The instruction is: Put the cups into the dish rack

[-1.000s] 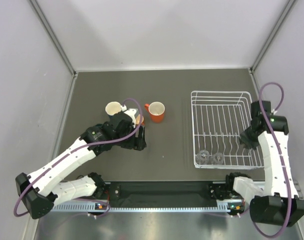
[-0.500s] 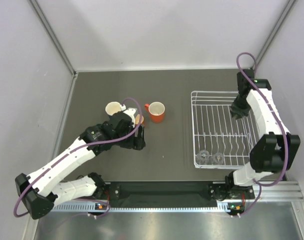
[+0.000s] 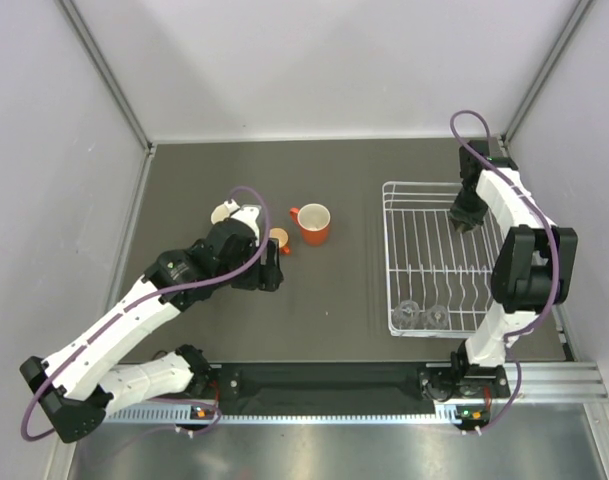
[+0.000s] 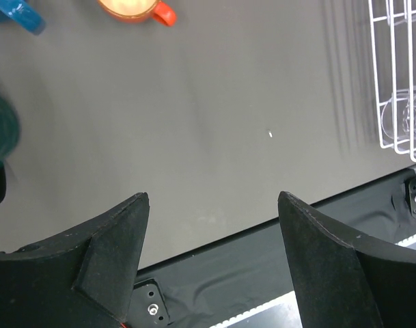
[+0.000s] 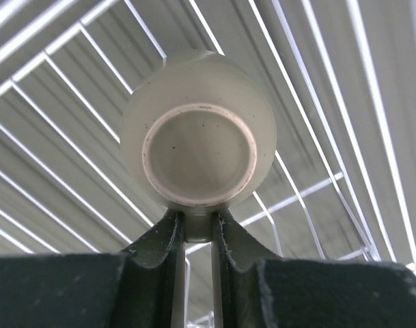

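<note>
Glasses (image 3: 406, 315) (two) in dish rack (image 3: 429, 250)

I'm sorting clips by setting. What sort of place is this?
Probably a robot test cell, not a kitchen: white panels wall in a dark tabletop, the left arm and right arm are bolted at its near edge, and the dish rack looks like a prop.

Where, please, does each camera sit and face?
Top external: overhead behind the bases, facing down at the table; both arms show.
Left wrist: faces down at table and dish rack; open left gripper shows.
Right wrist: faces down into the dish rack; right gripper pinches a pale cup.
Shared: top and left wrist see the rack's clear glass.
</note>
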`<state>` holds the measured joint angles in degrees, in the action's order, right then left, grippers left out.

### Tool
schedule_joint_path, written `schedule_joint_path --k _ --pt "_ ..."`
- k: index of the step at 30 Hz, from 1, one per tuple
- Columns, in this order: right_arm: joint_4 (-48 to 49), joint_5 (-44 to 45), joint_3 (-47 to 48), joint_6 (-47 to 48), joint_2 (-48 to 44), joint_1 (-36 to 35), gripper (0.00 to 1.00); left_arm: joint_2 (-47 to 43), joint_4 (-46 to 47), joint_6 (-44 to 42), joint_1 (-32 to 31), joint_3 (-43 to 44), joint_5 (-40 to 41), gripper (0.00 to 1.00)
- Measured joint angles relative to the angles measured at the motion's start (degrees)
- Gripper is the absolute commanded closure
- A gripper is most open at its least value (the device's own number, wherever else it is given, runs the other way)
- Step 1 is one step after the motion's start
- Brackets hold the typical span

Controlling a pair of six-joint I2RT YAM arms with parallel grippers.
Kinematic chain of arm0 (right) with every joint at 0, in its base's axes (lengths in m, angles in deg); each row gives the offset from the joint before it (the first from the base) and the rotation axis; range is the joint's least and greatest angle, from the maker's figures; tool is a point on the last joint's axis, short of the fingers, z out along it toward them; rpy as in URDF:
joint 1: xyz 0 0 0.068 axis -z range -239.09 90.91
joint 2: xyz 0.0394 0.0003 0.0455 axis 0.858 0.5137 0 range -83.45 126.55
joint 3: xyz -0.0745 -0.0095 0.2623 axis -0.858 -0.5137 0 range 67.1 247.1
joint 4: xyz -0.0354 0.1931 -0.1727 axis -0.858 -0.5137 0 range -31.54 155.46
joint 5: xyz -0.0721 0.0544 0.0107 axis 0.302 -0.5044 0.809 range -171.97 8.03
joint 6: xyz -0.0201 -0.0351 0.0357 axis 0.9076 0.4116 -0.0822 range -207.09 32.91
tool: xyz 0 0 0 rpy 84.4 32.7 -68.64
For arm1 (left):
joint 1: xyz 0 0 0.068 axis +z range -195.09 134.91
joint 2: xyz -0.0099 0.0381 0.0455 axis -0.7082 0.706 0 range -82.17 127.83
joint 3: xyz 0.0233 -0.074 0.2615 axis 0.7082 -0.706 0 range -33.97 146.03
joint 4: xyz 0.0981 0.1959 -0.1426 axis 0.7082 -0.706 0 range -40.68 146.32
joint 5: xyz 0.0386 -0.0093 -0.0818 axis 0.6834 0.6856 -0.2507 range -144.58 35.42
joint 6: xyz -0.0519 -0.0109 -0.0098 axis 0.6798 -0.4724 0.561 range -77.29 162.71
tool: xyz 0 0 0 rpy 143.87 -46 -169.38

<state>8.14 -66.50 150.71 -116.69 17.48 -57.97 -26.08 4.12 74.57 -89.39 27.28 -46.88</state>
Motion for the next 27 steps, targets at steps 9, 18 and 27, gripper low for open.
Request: schedule_joint_path --k 9,18,27 --pt "6.8 1.16 -0.37 1.81 3.56 0.0 1.0 -0.11 -2.12 1.27 0.0 1.05 2.03 0.19" --pt "10.43 3.54 -0.55 2.21 7.52 0.07 1.0 -0.11 -3.23 2.1 0.0 2.73 3.61 0.19" --pt "13.6 4.46 -2.34 2.6 7.58 0.2 0.86 0.04 -4.04 2.54 0.02 3.63 3.93 0.19"
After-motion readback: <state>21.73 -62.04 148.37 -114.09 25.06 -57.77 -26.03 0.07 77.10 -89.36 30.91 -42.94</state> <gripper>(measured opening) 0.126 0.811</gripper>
